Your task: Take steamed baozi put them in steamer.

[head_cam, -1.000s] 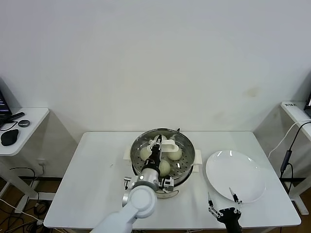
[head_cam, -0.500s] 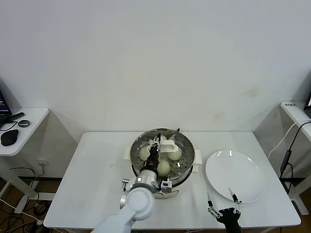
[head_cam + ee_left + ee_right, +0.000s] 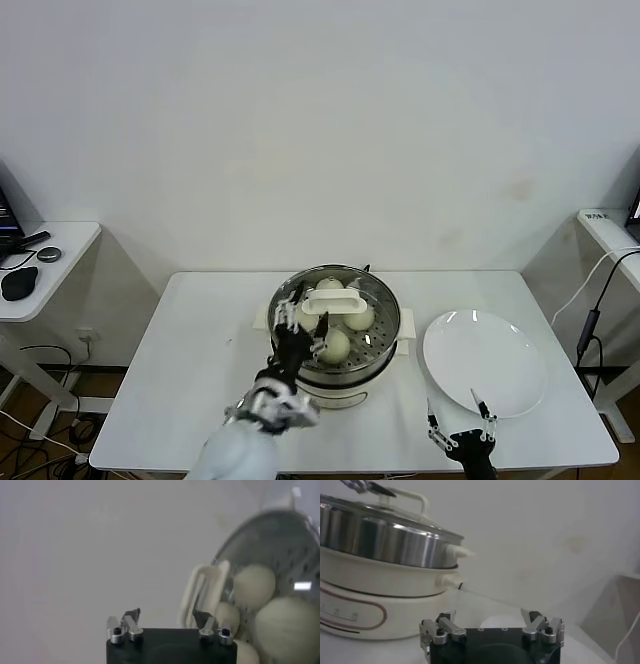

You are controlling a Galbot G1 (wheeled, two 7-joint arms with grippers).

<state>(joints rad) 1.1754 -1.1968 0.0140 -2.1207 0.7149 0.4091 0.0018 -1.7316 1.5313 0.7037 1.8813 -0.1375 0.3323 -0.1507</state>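
While the head view is showing the steamer [image 3: 335,325] sitting mid-table with its glass lid [image 3: 335,300] now resting on top, the left gripper [image 3: 303,305] is hovering at about nine o'clock of the lid's white handle [image 3: 333,298], fingers spread apart and holding nothing. A second ago those fingers were pinched shut on that handle; they are now letting go, so the lid is being left in place. Through the glass, steamed baozi [image 3: 335,345] are lying on the perforated tray; three are plain, a fourth is hard to make out. At three o'clock of the steamer, the white plate [image 3: 487,362] is lying bare, which suggests the loading is done and only the arm's retreat is remaining. The right gripper [image 3: 459,418] is waiting at the table's near edge, at about six o'clock of the plate, fingers apart and empty.

Turning to the left wrist view, the left gripper [image 3: 170,625] is showing its two fingertips well apart, with the lid handle [image 3: 202,592] beyond them and untouched, and the baozi [image 3: 255,585] crowding behind the glass.

From the right wrist view, the right gripper [image 3: 492,622] is standing open before the steamer's steel wall and white base [image 3: 380,605], near but not touching.
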